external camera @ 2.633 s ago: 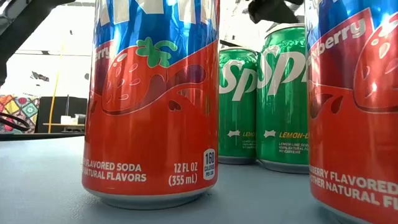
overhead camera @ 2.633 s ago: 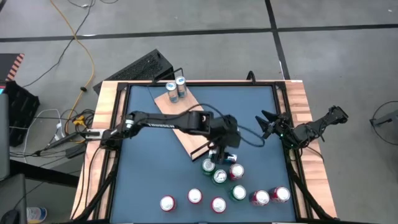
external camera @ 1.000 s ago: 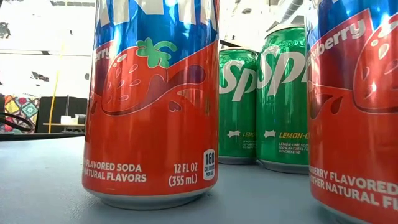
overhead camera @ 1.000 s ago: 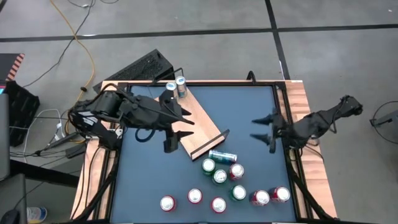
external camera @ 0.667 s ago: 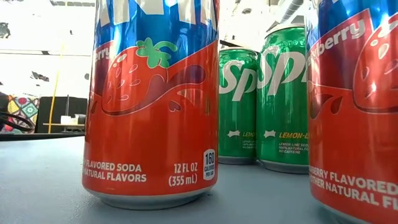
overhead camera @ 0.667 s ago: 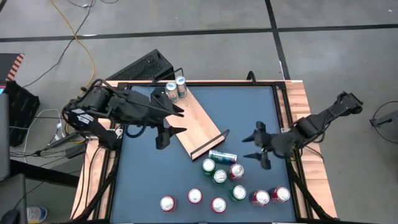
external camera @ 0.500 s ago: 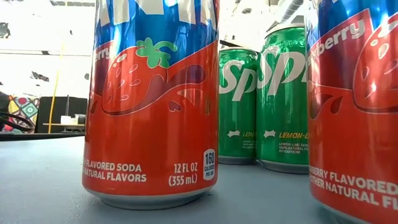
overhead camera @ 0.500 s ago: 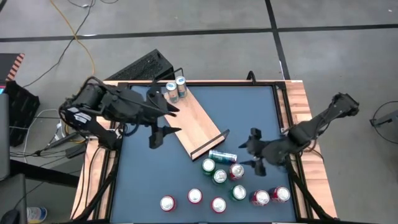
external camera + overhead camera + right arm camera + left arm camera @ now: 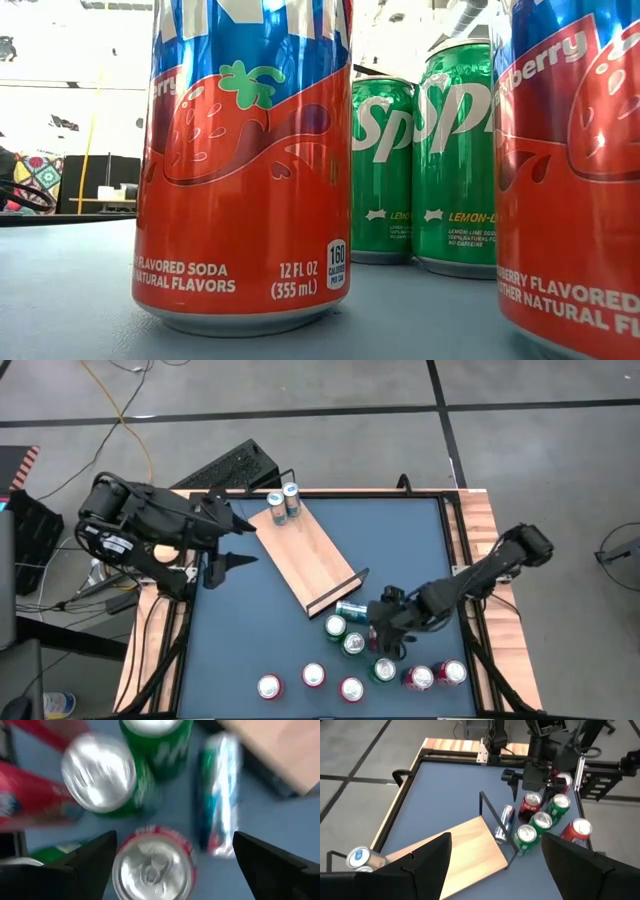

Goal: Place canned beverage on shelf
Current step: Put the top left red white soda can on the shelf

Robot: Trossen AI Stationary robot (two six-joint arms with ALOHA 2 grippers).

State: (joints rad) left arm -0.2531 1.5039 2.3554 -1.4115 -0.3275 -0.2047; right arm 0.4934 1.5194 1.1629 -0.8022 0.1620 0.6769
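Grey tiled floor [image 9: 330, 395] with dark seams, yellow cable [image 9: 128, 420] trailing across.

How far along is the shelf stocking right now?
Done: two cans stand on the shelf. In hand: nothing held; the open right gripper hovers over a red can beside the tipped can. The open left gripper waits near the shelf's far end. Left: the cluster of cans on the table.

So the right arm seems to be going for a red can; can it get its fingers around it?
Probably yes: the right gripper hangs open above the red can, though green cans crowd one side.
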